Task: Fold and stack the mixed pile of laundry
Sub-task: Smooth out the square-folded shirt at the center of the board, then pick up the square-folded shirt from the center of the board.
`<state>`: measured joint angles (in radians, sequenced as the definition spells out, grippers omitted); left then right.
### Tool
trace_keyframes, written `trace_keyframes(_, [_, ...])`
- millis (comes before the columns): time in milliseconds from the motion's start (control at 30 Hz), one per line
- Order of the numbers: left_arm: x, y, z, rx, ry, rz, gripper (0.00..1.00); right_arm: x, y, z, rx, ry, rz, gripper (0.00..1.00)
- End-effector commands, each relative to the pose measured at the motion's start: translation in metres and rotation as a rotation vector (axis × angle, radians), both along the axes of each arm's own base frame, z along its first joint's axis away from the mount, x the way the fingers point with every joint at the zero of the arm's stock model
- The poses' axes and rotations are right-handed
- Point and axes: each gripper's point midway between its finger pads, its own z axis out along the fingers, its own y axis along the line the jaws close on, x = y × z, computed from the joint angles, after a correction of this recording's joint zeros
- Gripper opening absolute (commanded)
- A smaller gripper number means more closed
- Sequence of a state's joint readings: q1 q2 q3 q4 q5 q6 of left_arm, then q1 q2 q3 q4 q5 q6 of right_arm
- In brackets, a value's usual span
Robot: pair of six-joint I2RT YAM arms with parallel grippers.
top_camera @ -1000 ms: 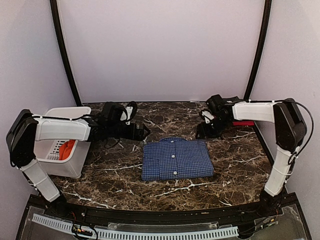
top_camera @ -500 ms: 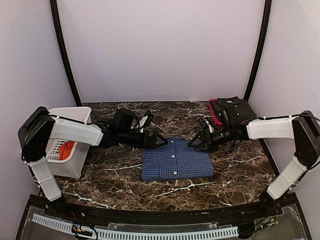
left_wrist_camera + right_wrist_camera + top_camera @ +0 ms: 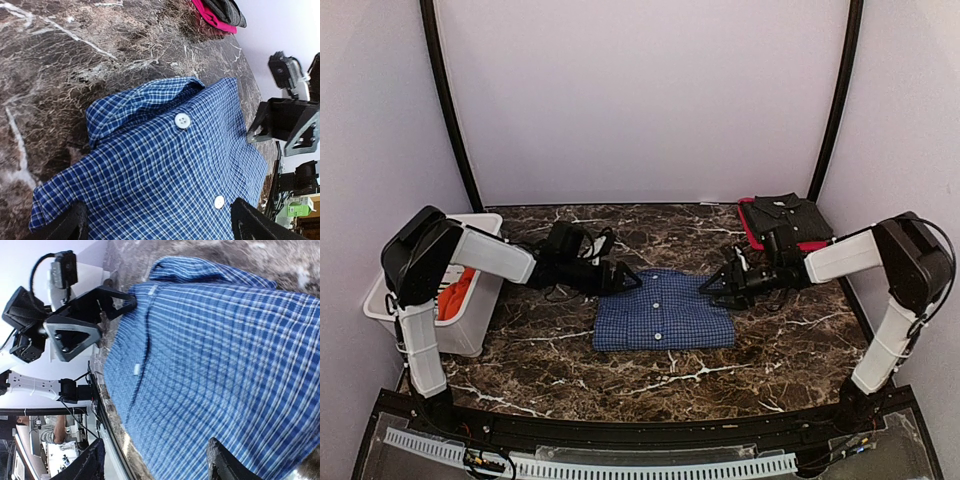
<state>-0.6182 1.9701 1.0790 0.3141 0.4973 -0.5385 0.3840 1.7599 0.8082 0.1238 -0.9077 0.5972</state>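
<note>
Checked shirt [image 3: 665, 312]: lay folded, buttons up, at the middle of the tabletop [image 3: 670, 235], collar toward the far side.
Just changed: both arms had reached in to its far corners, so moving it toward the stack seemed to be the step in hand.
Left fingers [image 3: 250, 225]: spread wide over the left far corner, gripping nothing.
Right fingers [image 3: 220, 465]: apart over the opposite corner, nothing held.
Against a second earlier: the shirt now sat slightly further left; the arms had then been just beyond its far corners.
Orange shirt [image 3: 455, 295]: in the basket, not yet folded.

Overhead wide, wrists close; shirt [image 3: 665, 322] shared
</note>
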Motion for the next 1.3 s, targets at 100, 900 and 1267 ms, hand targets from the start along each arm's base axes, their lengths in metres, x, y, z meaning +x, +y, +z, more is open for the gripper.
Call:
trace_keyframes(100, [-0.079, -0.020, 0.094, -0.046, -0.124, -0.207, 0.99, -0.043, 0.011, 0.090, 0.114, -0.137, 0.054, 0.68])
trace_keyframes(900, [-0.106, 0.020, -0.029, 0.067, 0.071, -0.102, 0.99, -0.071, 0.007, -0.023, 0.194, 0.183, -0.027, 0.60])
trace_keyframes(1267, [-0.103, -0.037, 0.086, 0.364, -0.584, -0.295, 0.99, -0.047, -0.045, 0.032, -0.036, -0.039, -0.237, 0.57])
